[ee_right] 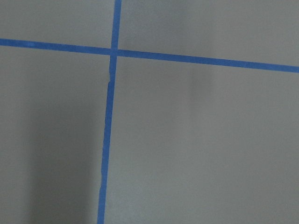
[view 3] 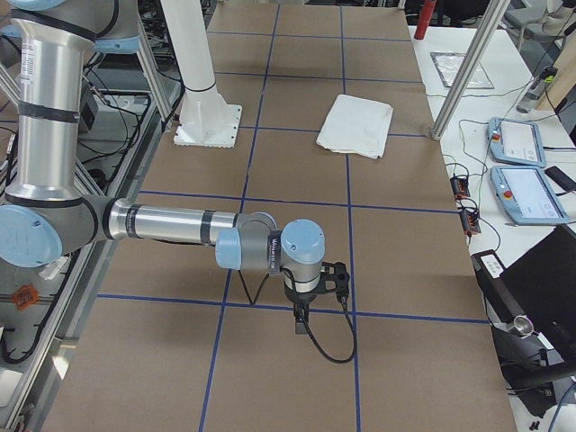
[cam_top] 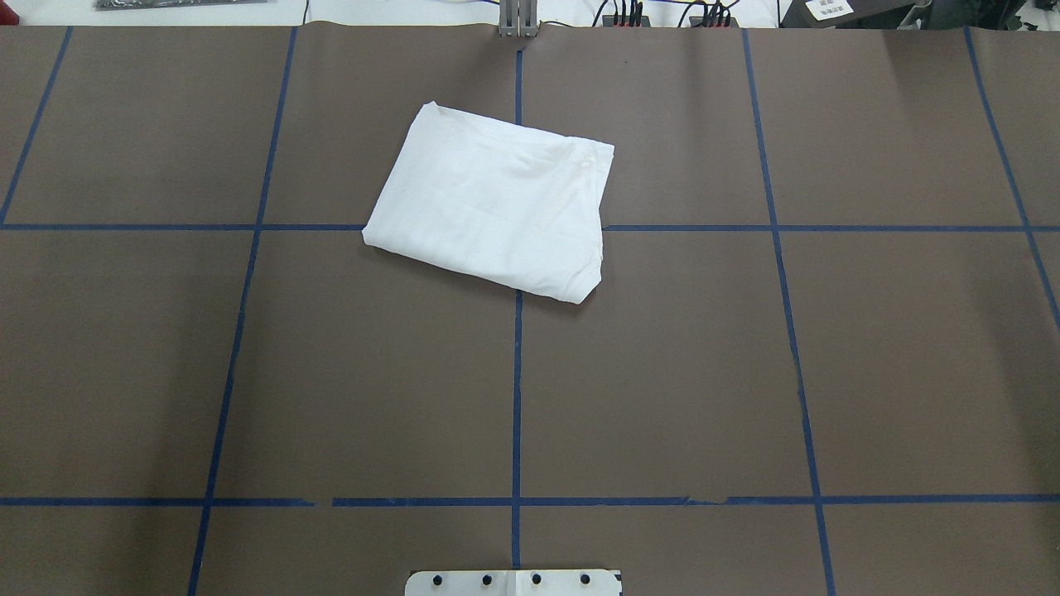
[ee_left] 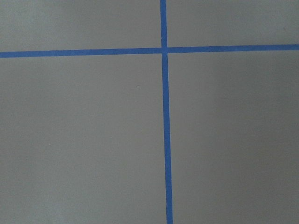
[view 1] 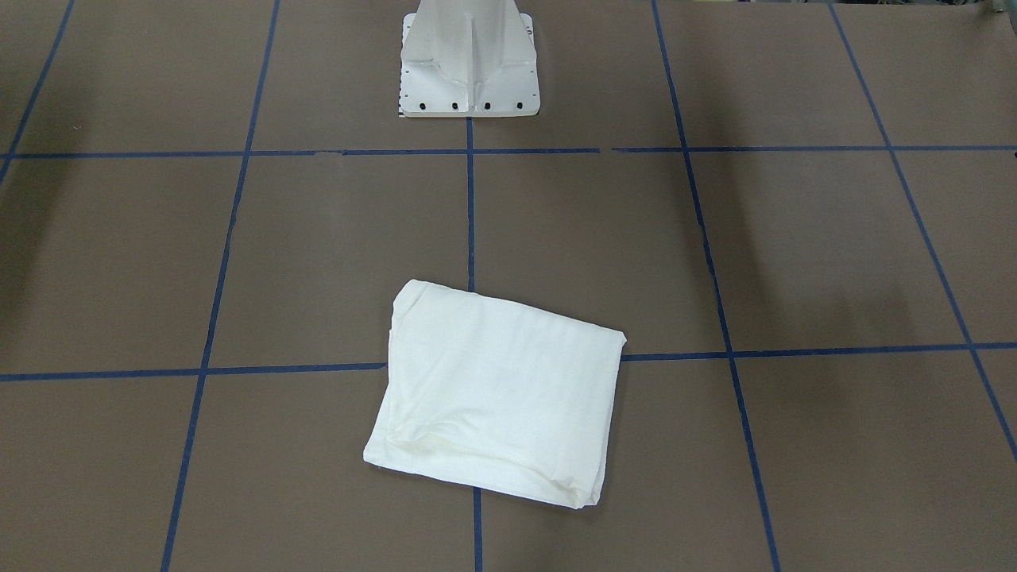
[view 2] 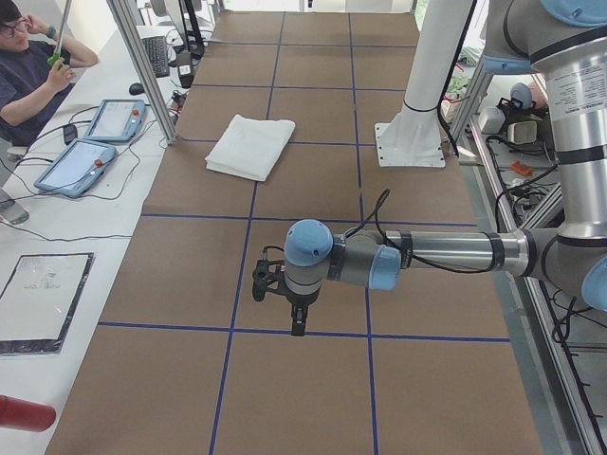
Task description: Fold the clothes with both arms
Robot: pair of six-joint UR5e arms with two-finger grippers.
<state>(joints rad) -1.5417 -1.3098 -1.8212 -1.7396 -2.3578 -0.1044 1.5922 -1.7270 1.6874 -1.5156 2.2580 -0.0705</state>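
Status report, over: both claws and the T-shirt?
Left claw and right claw far from T-shirt, open or shut cannot tell. T-shirt folded, flat on table. Nothing on top of it.

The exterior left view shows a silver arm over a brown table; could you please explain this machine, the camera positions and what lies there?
It is a two-armed robot with a white pedestal base. The front-facing and overhead views look down on the table, marked with blue tape lines. A white T-shirt, folded into a rectangle, lies there untouched. The side views show the left arm and right arm stretched over bare table, away from the shirt. The left end effector and right end effector point down with nothing in them; open or shut, I cannot tell. The wrist cameras see only table and tape.
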